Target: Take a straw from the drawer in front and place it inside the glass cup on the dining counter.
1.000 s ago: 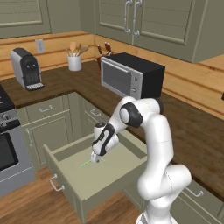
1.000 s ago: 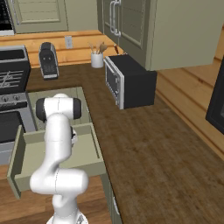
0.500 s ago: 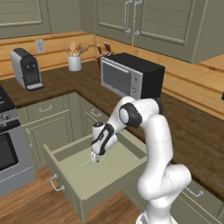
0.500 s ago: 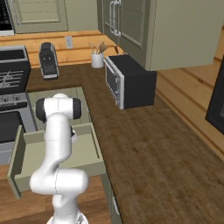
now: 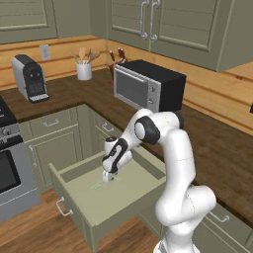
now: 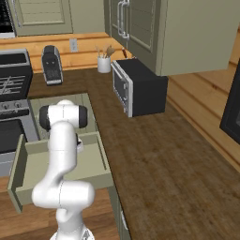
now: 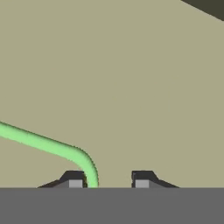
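The wide sage-green drawer (image 5: 79,213) stands pulled open in front of the base, also seen from the other side as the drawer (image 6: 16,174). My gripper (image 5: 107,179) reaches down into it, just above the drawer floor. A thin light-green straw (image 5: 97,186) lies on that floor under the hand. In the hand view the straw (image 7: 43,144) curves in from the left and runs between the fingertips of my gripper (image 7: 108,181), close against the left fingertip (image 7: 74,180), with a gap still showing to the right one. The glass cup and the dining counter are out of view.
A black microwave (image 5: 148,86) sits on the dark wood worktop (image 5: 217,148) right of the arm. At the back stand a coffee machine (image 5: 29,76) and a white utensil crock (image 5: 84,70). A stove (image 5: 7,163) borders the drawer on the left.
The fingers have drawn closer together around the straw. The arm and the drawer have stayed where they were.
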Tool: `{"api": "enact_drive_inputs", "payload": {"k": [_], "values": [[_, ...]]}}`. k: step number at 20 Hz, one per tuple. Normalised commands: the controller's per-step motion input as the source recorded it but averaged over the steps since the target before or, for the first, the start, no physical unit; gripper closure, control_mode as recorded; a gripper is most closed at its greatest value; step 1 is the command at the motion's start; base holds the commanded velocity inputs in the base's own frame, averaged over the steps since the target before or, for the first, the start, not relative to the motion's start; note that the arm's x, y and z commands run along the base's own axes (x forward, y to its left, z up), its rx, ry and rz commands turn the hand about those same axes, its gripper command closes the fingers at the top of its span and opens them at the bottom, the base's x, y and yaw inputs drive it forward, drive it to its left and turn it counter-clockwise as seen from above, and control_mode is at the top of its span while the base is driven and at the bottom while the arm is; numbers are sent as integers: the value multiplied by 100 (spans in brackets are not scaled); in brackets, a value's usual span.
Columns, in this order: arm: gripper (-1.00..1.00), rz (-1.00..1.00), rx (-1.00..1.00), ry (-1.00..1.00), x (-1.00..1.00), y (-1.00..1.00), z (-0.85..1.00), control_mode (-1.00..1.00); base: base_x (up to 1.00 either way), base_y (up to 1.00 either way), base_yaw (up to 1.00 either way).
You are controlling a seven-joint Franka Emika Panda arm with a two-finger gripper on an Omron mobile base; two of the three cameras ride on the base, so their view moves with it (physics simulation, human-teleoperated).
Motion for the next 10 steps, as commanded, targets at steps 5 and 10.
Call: {"api": "enact_drive_inputs", "payload": {"k": [5,10], "values": [[100,0,0,0,-26,0,-5,-100,0,0,0],[100,0,0,-8,-40,0,22,-100,0,0,0]]}}
